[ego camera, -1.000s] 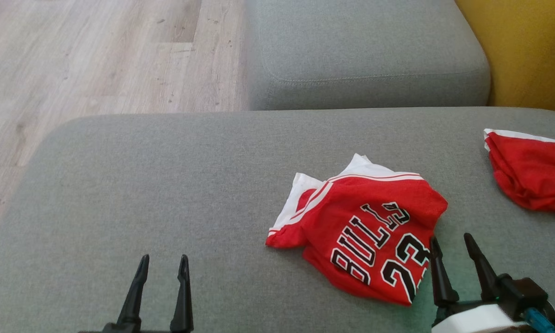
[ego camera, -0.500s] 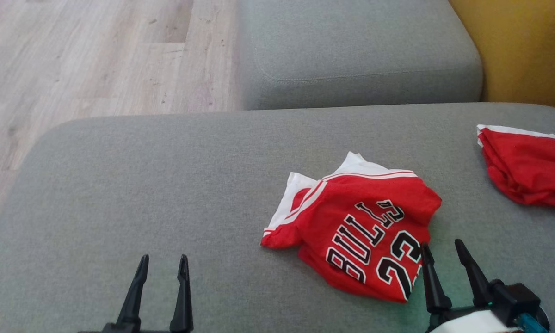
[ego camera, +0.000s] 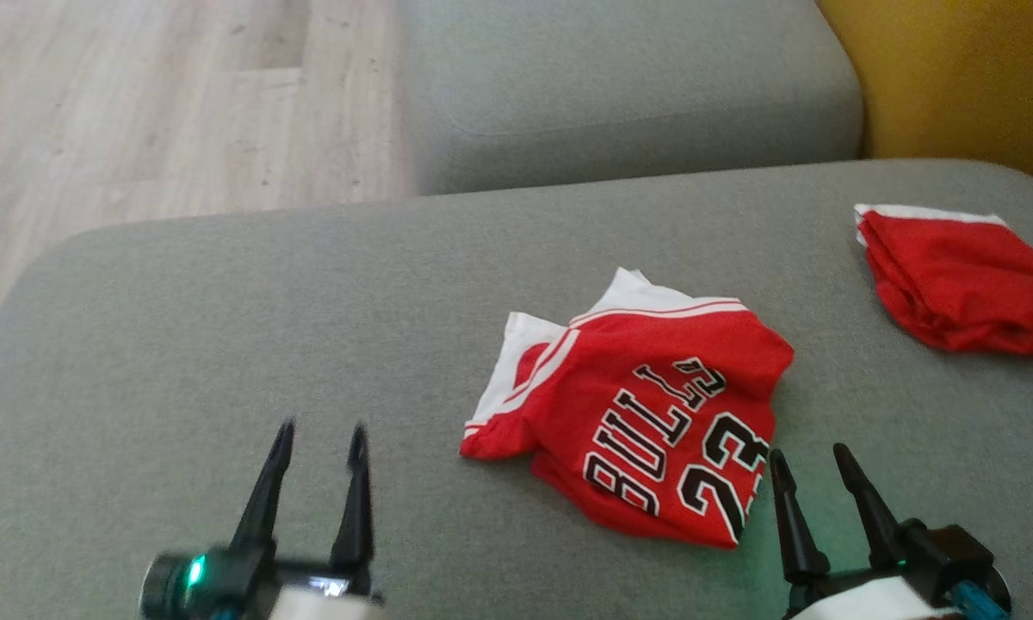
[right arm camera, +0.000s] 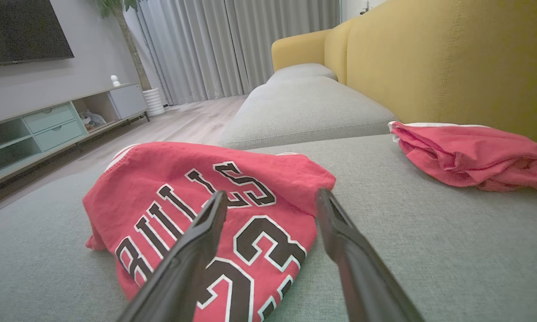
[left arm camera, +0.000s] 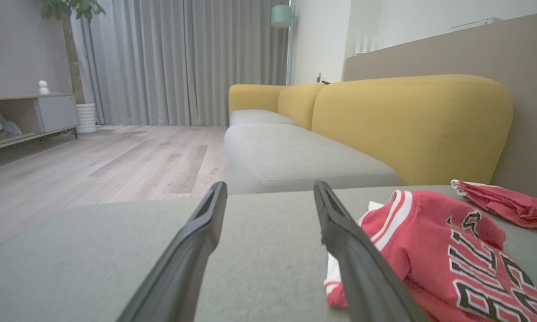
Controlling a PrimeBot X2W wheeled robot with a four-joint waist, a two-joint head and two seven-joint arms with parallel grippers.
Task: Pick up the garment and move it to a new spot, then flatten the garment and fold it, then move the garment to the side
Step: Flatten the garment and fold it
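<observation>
Two grippers low over the grey sofa cushion (ego camera: 224, 344), neither holding anything: left gripper (ego camera: 322, 430) with fingers spread above bare cushion, well to the left of the jersey (ego camera: 646, 413); right gripper (ego camera: 808, 452) with fingers likewise spread, tips just beside the jersey's near right corner, by the "23". Jersey crumpled in a loose heap right of the cushion's middle, lettering up, white striped panels bunched at its far left side, a red corner poking out toward the left gripper. Separate red cloth (ego camera: 955, 284) lying apart near the far right edge, not to be mistaken for it. Judged as the very first step: reaching in for the pick-up, with nothing lifted, flattened or folded yet. Next move probably calling for a reach of the left fingers across to the jersey's left side and a pinch there, with the right fingers kept open beside the jersey, so as to lift without dragging the heap tighter.
</observation>
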